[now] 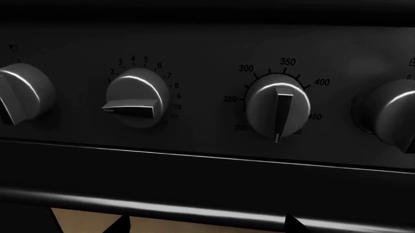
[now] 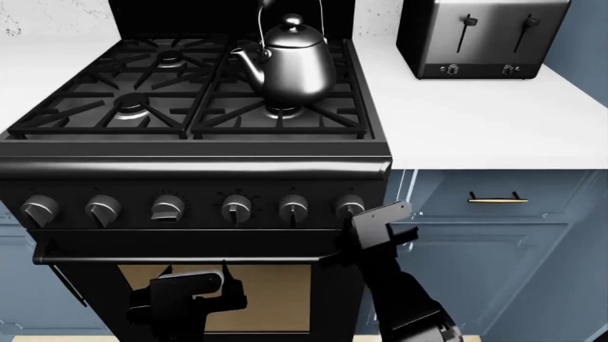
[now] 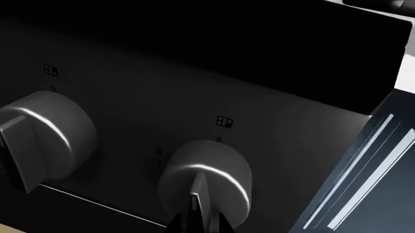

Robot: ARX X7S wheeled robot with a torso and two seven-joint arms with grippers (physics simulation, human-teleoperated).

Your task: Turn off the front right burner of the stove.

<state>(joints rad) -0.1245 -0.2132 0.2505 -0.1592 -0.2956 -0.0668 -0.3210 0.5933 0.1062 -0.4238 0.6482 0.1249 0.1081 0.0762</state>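
The stove (image 2: 190, 168) is glossy black with a row of silver knobs on its front. The front right burner (image 2: 282, 111) shows partly under a steel kettle (image 2: 290, 65) that stands on its grate. My right gripper (image 2: 354, 215) is at the rightmost knob (image 2: 349, 206). In the right wrist view its dark tips (image 3: 198, 224) sit close on either side of that knob's (image 3: 209, 170) raised ridge. My left gripper (image 2: 196, 275) is open and empty, low in front of the oven door. In its own view (image 1: 207, 225) it faces the middle knobs.
The oven door handle (image 2: 181, 257) runs just below the knobs, above my left gripper. A steel toaster (image 2: 480, 35) stands on the white counter (image 2: 475, 121) at the right. Blue cabinets with a brass drawer pull (image 2: 497, 200) adjoin the stove's right side.
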